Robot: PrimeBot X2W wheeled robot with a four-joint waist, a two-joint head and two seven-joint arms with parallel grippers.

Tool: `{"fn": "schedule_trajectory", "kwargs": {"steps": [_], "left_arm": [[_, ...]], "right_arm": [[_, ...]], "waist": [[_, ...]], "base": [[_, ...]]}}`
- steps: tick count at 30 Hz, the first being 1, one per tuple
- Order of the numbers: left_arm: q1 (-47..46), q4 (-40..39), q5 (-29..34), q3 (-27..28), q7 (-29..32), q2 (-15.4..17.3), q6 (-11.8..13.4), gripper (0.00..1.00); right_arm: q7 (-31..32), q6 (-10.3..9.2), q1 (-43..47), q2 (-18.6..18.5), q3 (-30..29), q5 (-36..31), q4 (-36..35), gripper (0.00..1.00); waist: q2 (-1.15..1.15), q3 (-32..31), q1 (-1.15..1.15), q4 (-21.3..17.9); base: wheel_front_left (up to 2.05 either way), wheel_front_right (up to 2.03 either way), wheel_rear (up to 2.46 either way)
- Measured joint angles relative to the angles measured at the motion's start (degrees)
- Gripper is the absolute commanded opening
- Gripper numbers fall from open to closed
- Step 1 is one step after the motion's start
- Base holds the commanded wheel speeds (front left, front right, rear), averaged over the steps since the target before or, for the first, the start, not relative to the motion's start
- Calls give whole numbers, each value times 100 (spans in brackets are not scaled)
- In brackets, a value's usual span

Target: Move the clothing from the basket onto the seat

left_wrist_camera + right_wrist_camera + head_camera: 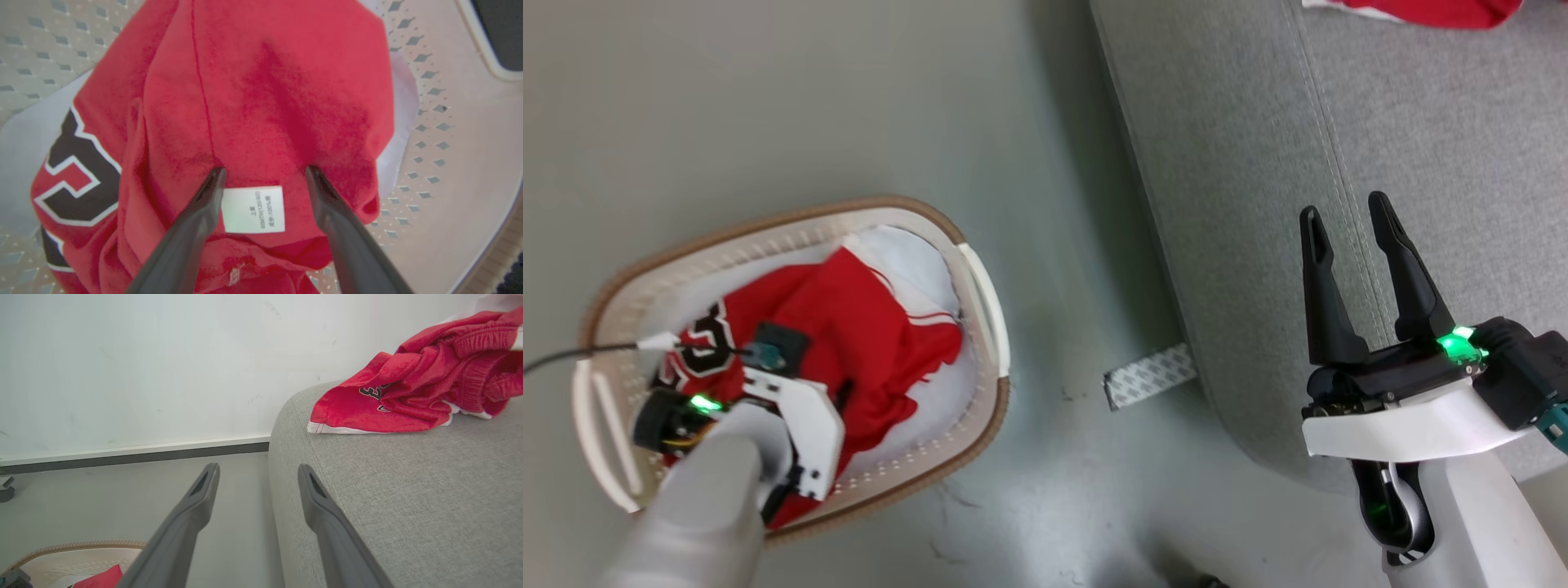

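Inside the basket we see the red clothing w/ the left pincer over it, released wide, tips at the fabric either side of a white label, nothing gripped. Right of the basket, the right pincer hangs released & empty over the sofa edge. Another red garment lies on the sofa, well apart from the basket.

Crumpled red fabric jersey with number print inside the cream perforated plastic basket, basket on the grey floor at left, large grey upholstered sofa to its right, another red garment lying on the sofa
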Motion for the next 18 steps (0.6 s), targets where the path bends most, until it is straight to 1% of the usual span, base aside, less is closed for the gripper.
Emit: {"fn": "schedule_trajectory", "kwargs": {"steps": [4, 10, 16, 17, 18], "left_arm": [[-259, 389, -42, -20, 315, 111, 0, 100], [-463, 623, 4, -193, 751, 231, 0, 100], [-538, 673, 2, -271, 805, 256, 1, 100], [-541, 681, -5, -286, 805, 253, 1, 91], [-543, 690, -16, -300, 804, 249, 1, 62]], "right_arm": [[0, 0, -73, 1, 82, 194, -21, 100], [0, 0, -104, 4, 156, 352, -29, 100], [0, 0, -129, 4, 156, 402, -8, 100], [0, 0, -137, 4, 155, 402, 1, 100], [0, 0, -152, 4, 155, 402, 8, 100]], "waist": [[0, 281, 0, -159], [0, 581, 0, -389], [0, 646, -1, -453], [0, 638, -1, -450], [0, 627, -1, -445]], "base": [[0, 0, 0], [0, 0, 0], [0, 0, 0], [0, 0, 0], [0, 0, 0]]}}
